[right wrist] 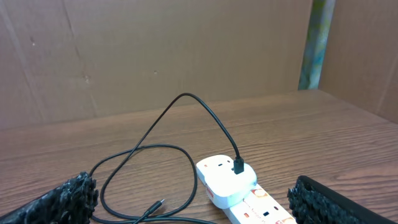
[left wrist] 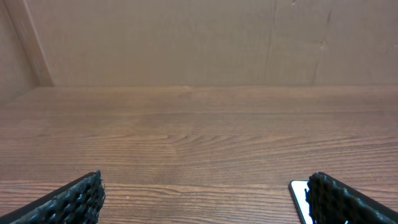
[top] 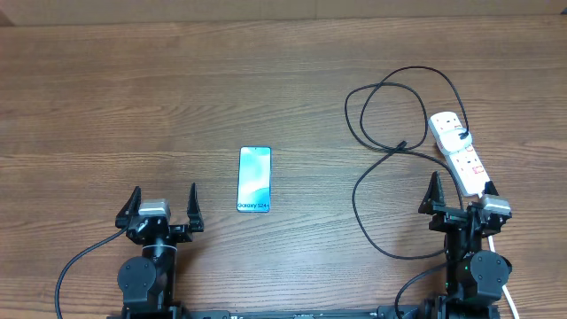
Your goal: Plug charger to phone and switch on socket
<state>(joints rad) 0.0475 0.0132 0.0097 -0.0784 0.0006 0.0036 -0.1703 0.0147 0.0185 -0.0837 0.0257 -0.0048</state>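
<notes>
The phone [top: 254, 180] lies flat in the middle of the table, its light blue screen up. In the left wrist view only its corner [left wrist: 299, 195] shows by the right finger. My left gripper [top: 164, 204] [left wrist: 205, 190] stands open over bare wood, down-left of the phone. The white socket [top: 462, 158] [right wrist: 249, 205] lies at the right. The charger's black cable [top: 347, 111] [right wrist: 186, 99] runs from a white adapter [right wrist: 225, 179] on the strip's far end and loops over the table. Its loose connector tip [top: 403, 144] [right wrist: 155, 207] rests left of the strip. My right gripper [top: 461, 189] [right wrist: 191, 190] is open at the strip's near end.
The wooden table [top: 133, 97] ends at a brown cardboard wall [left wrist: 186, 43] behind. The cable's lower loop [top: 355, 199] curves toward the right arm's base. A white cord [top: 509, 297] runs beside that base.
</notes>
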